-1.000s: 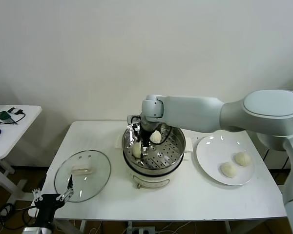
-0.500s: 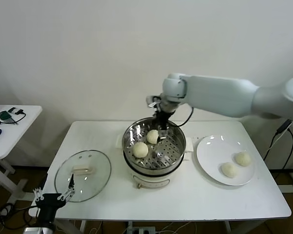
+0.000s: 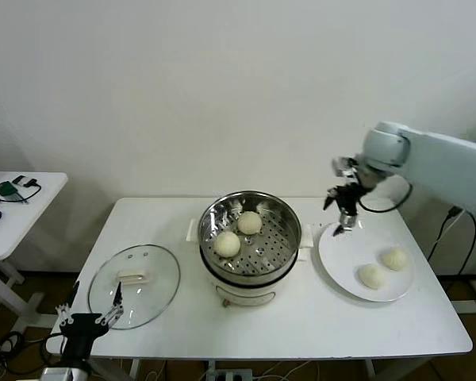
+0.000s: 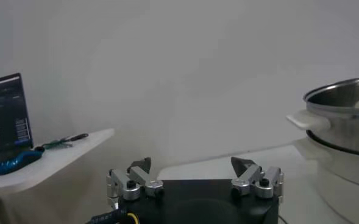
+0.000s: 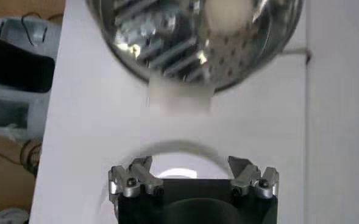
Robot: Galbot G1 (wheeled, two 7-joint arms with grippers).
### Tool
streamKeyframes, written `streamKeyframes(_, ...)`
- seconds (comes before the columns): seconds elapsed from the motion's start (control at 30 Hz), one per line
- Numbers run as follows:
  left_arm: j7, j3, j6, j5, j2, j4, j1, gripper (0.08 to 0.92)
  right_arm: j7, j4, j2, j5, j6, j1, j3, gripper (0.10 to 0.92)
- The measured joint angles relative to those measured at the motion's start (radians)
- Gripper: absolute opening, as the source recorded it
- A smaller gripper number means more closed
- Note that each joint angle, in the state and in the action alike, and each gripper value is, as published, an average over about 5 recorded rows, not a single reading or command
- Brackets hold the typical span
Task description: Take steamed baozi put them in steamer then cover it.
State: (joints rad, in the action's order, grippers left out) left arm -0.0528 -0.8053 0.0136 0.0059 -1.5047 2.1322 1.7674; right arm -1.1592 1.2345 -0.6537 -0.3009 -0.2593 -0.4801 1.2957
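Baozi are sitting two in the steamer and two on the white plate, four in all. Left of the steamer, the cover is lying flat on the worktop. Right pincer is hovering spread wide and empty over the plate's edge. Left pincer is idling open beside the worktop's corner.

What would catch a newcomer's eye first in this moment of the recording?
The shiny steamer at the table's centre, holding two baozi on its perforated tray, draws the eye first. Next comes the right gripper, open and empty, hanging above the left rim of the white plate, where two more buns wait. The glass cover lies flat at the table's front left, near the open left gripper.
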Motion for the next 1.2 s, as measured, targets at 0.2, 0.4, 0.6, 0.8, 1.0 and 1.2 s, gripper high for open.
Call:
streamKeyframes(0.2, -0.001, -0.002, -0.003, 0.004, -0.007, -0.001, 0.001, 0.823, -0.010, -0.033, 0.053, 0.121, 0.025, 0.174, -0.135, 0.823)
streamKeyframes(0.4, -0.006, -0.005, 0.000, 0.007, -0.012, 0.004, 0.009, 0.823, -0.011, -0.085, 0.067, 0.215, 0.044, 0.315, -0.247, 0.823)
streamKeyframes(0.6, -0.008, -0.010, 0.009, 0.003, -0.011, 0.001, 0.017, 0.823, -0.008, -0.146, 0.044, 0.277, 0.060, 0.393, -0.329, 0.823)
streamKeyframes(0.8, -0.010, -0.012, 0.016, -0.001, -0.010, -0.004, 0.022, 0.823, -0.007, -0.208, -0.003, 0.319, 0.071, 0.434, -0.378, 0.823)
streamKeyframes(1.0, -0.010, -0.016, 0.019, -0.003, -0.007, -0.012, 0.022, 0.823, -0.010, -0.252, -0.048, 0.349, 0.081, 0.464, -0.402, 0.823)
streamKeyframes(1.2, -0.010, -0.018, 0.021, -0.004, -0.006, -0.016, 0.021, 0.823, -0.016, -0.279, -0.079, 0.367, 0.087, 0.476, -0.415, 0.800)
